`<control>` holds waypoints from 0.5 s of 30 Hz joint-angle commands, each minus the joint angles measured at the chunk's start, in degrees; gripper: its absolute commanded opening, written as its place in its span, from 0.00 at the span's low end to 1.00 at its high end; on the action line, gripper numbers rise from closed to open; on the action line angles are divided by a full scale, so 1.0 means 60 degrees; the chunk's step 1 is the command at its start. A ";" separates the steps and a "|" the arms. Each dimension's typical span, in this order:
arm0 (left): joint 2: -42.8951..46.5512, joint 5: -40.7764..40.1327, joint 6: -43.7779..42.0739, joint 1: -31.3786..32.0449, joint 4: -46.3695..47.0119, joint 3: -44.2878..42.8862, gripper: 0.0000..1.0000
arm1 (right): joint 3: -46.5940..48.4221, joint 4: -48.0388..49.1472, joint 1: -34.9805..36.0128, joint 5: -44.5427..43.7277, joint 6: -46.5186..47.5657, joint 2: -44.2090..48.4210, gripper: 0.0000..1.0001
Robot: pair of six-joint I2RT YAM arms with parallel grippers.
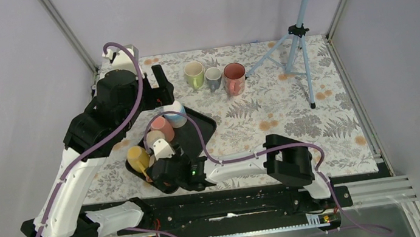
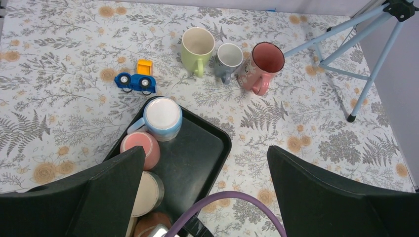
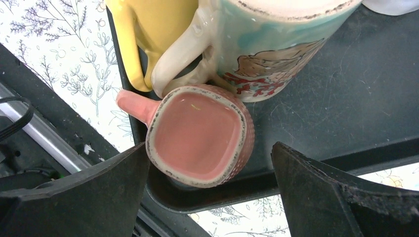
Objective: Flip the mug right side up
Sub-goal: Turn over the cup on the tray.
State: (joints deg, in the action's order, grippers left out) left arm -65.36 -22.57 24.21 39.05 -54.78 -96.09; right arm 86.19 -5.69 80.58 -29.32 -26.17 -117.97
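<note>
A small pink mug (image 3: 197, 136) with a squarish, cream-edged base lies on its side at the near corner of the black tray (image 3: 346, 98), its handle pointing left. My right gripper (image 3: 208, 148) is open just above it, one finger on each side, not touching. In the top view the right gripper (image 1: 161, 164) hides this mug. A cream pictured mug (image 3: 267, 44) and a yellow mug (image 3: 148, 29) stand bottom up right behind it. My left gripper (image 2: 206, 148) is open and empty, high above the tray (image 2: 197, 148); in the top view it (image 1: 163, 83) is at the back left.
On the tray also stand a light blue mug (image 1: 175, 114), a pink mug (image 1: 161, 128), a cream mug (image 1: 155, 139) and a yellow mug (image 1: 137, 157), all bottom up. Upright green (image 1: 194, 74), grey (image 1: 213, 78) and pink (image 1: 235, 78) mugs stand behind. A blue toy car (image 2: 136, 80) and a tripod (image 1: 298, 39) are nearby.
</note>
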 commanded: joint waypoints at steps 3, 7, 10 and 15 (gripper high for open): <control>0.0021 0.0148 -0.0065 -0.0048 0.0378 -0.0064 0.99 | -0.0516 0.1761 0.0092 -0.0797 0.0463 -0.0002 1.00; 0.0011 0.0169 -0.0050 -0.0050 0.0386 0.0001 0.99 | -0.0969 0.2241 0.0079 -0.1026 0.0517 0.0175 1.00; 0.0028 0.0187 -0.0058 -0.0056 0.0386 0.0005 0.99 | -0.1241 0.2325 0.0037 -0.1117 0.0503 0.0327 1.00; 0.0025 0.0199 -0.0036 -0.0053 0.0411 0.0045 0.99 | -0.1766 0.2413 -0.0053 -0.1213 0.0452 0.0659 1.00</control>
State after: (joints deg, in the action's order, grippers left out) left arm -65.36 -21.98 24.21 39.03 -54.61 -95.98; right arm 77.84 6.52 80.60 -32.77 -23.92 -118.19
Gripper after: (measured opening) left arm 0.987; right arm 0.995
